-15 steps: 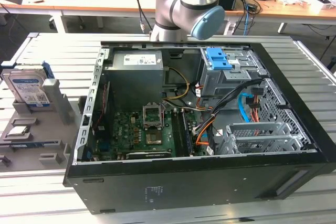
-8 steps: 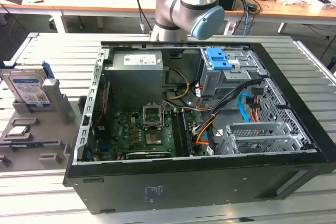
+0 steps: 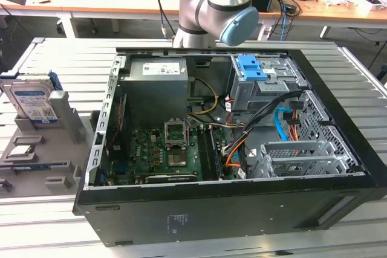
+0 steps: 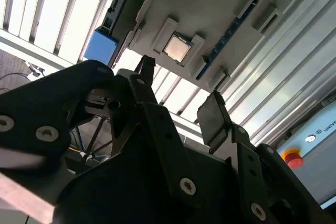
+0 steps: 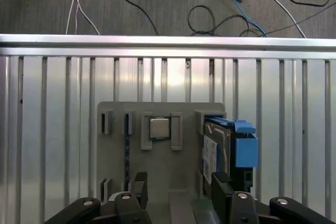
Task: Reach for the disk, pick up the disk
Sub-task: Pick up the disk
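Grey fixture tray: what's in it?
In the tray, the disk stands on edge in an end slot; a processor chip sits in a square pocket. The disk's lower part is hidden by its slot walls.
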Controlling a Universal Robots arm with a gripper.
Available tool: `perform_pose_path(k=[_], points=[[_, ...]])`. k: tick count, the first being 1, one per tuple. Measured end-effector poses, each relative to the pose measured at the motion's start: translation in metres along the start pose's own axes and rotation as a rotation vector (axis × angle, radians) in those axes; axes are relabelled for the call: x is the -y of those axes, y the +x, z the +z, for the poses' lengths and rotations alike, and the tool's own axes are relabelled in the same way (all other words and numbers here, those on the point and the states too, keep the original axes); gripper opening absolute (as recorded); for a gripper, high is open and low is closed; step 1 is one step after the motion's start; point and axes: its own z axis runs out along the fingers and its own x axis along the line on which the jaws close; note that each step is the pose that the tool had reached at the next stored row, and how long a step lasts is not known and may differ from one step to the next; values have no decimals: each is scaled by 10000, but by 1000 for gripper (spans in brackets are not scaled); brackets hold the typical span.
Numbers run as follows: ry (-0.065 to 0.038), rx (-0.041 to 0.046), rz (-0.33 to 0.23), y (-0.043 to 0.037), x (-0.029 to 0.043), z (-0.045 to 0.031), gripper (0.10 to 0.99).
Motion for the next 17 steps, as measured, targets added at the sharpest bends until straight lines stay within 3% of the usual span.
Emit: perform_pose_path(k=[7,12,15,17], points=[[2,49,1259,-6,1,19,600],[0,50,1266,-132,1,21,600],[0,49,1266,-253,1,23,600],[0,50,1266,-280,1,26,600]])
